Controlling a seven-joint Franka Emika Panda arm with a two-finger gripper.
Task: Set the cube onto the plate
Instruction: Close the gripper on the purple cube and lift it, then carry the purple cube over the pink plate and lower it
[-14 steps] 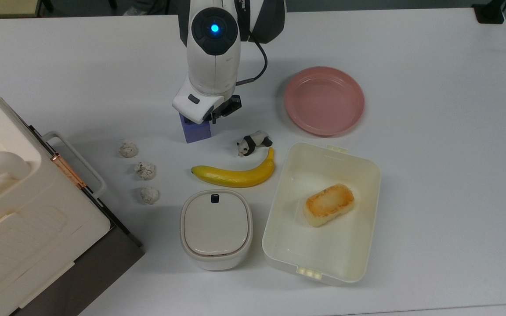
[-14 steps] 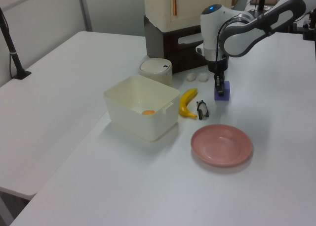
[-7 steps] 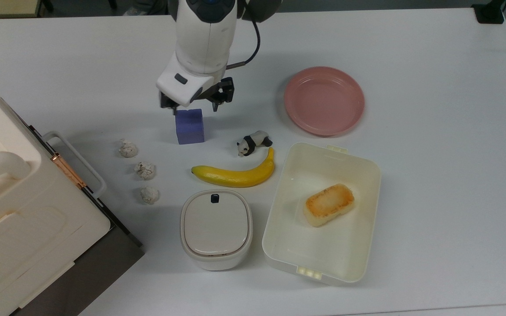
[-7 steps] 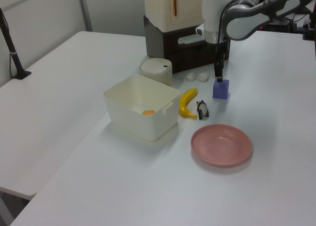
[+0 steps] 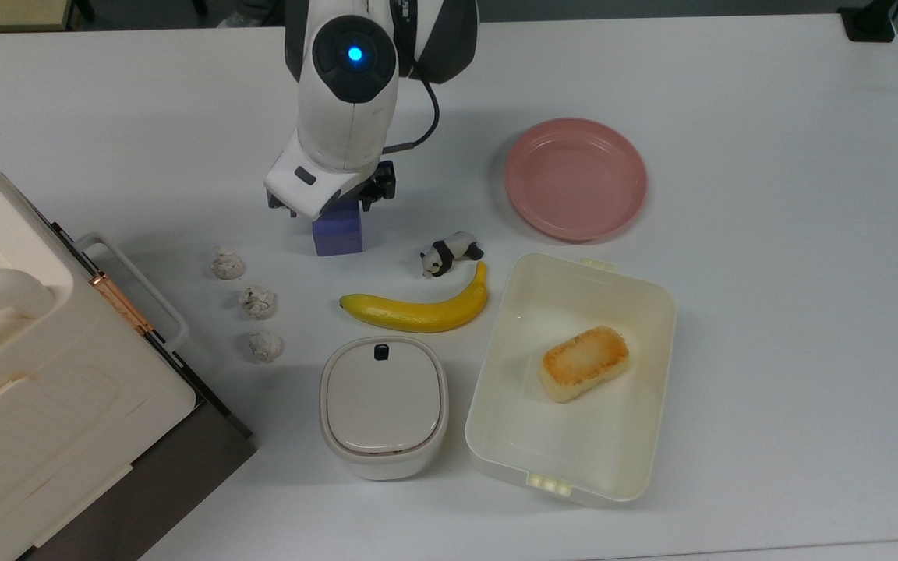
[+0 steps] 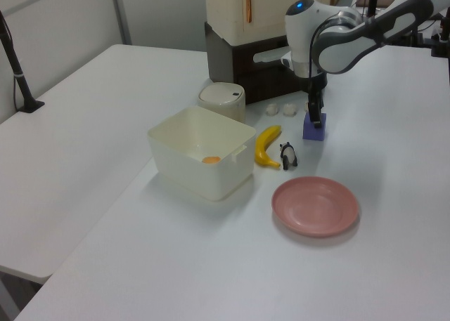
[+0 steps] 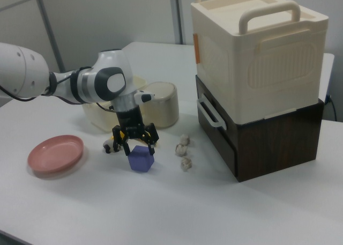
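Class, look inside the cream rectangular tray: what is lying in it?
Inside the cream tray lies one toasted, golden-brown bread-like piece on its floor. In the left view the tray's near wall covers most of the floor, leaving just an orange sliver.

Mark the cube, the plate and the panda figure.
cube (image 5: 337, 234), top view, its exposed top face.
plate (image 5: 575, 179), top view, middle of its bare pink floor.
panda figure (image 5: 449, 253), top view, its body.

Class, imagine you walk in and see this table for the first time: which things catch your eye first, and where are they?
The white arm reaches over the table, its open gripper poised at the purple cube. In the top view, the empty pink plate lies to the cube's right, and a yellow banana lies below the cube beside a cream tray holding a piece of bread.
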